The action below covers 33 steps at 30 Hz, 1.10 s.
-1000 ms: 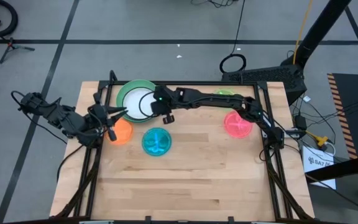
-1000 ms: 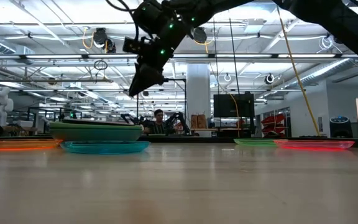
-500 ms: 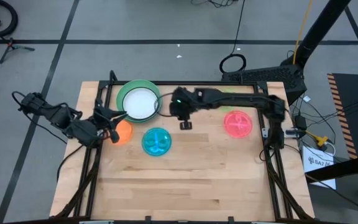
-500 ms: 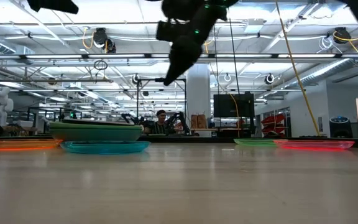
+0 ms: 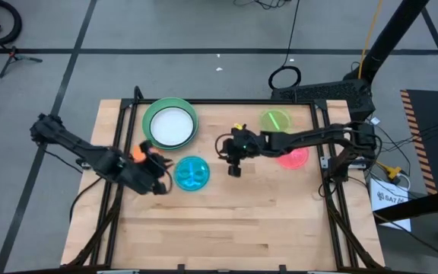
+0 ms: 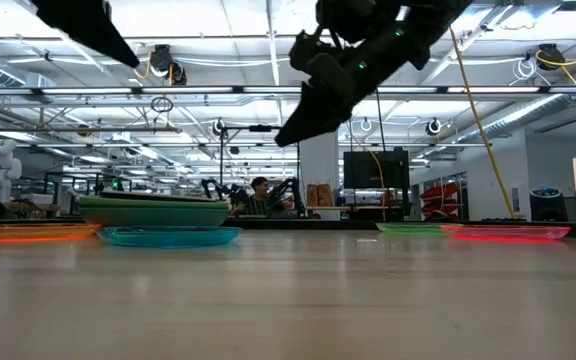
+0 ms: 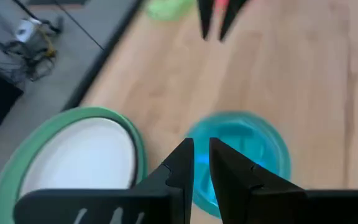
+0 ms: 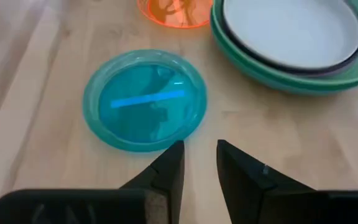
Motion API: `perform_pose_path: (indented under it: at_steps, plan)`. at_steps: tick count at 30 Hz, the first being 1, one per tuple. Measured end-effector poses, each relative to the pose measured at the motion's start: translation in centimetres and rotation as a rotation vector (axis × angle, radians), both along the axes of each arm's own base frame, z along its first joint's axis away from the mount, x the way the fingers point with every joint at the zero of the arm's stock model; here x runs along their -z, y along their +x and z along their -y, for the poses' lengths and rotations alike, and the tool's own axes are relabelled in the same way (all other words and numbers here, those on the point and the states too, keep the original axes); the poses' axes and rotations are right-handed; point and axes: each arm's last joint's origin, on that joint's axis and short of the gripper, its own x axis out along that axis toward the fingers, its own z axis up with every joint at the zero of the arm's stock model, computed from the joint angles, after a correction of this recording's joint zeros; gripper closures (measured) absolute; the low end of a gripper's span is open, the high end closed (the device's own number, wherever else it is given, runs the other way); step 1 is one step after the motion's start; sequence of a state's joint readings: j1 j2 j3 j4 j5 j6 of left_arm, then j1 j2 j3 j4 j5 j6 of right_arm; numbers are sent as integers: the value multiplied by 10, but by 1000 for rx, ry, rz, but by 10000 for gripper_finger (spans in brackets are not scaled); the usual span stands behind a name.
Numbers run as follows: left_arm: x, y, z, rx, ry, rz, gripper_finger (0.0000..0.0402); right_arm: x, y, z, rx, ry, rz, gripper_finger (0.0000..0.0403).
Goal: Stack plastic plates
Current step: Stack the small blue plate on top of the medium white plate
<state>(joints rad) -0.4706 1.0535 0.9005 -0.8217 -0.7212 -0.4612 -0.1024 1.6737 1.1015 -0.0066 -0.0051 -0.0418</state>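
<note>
A white plate [image 5: 170,125] lies inside a wider green plate [image 5: 147,114] near the far edge; both also show in the right wrist view, white plate [image 8: 291,28] and green plate [image 8: 272,78]. A teal plate [image 5: 192,173] lies flat in front of them. An orange plate [image 5: 138,154] is mostly hidden under my left arm. A lime plate [image 5: 275,120] and a pink plate [image 5: 296,158] lie to the right. My left gripper [image 5: 166,177] hovers at the teal plate's left rim, fingers nearly together. My right gripper [image 5: 223,146] hangs right of the teal plate [image 8: 145,99], narrowly open and empty.
A dark frame [image 5: 128,122] runs along the table's left, far and right sides. Bare wood [image 5: 226,221] fills the near half of the table. Beyond the far edge the low view shows a room with a person [image 6: 258,195] at a distance.
My right gripper has drawn away from the white plate, moving toward the table's right and near side; the white plate stays in the green one. My left gripper has swung from the orange plate toward the near side and right, ending at the teal plate.
</note>
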Motion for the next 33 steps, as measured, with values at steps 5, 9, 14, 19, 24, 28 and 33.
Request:
perform_pose_path:
  at_steps: [5, 9, 14, 19, 24, 28, 33]
  plan:
    - [30, 26, 12, 115, 12, -203, 344, 16, 1, -13, -15, 28, -15, 316]
    - [54, 48, 14, 172, 45, -320, 344, 21, 3, -19, -31, 31, -24, 316]
    - [79, 68, 15, 259, 74, -422, 344, 36, 13, -21, 42, 127, 1, 314]
    - [88, 76, 6, 233, 61, -453, 344, 54, 19, -21, 93, 164, -22, 294]
    - [88, 80, -3, 170, 6, -428, 344, 57, 18, -20, 98, 141, -36, 282]
    - [91, 73, -7, 101, -100, -488, 344, 56, 19, -20, 93, 139, -31, 284]
    - [99, 68, -3, 62, -206, -484, 344, 56, 19, -20, 98, 144, -29, 285]
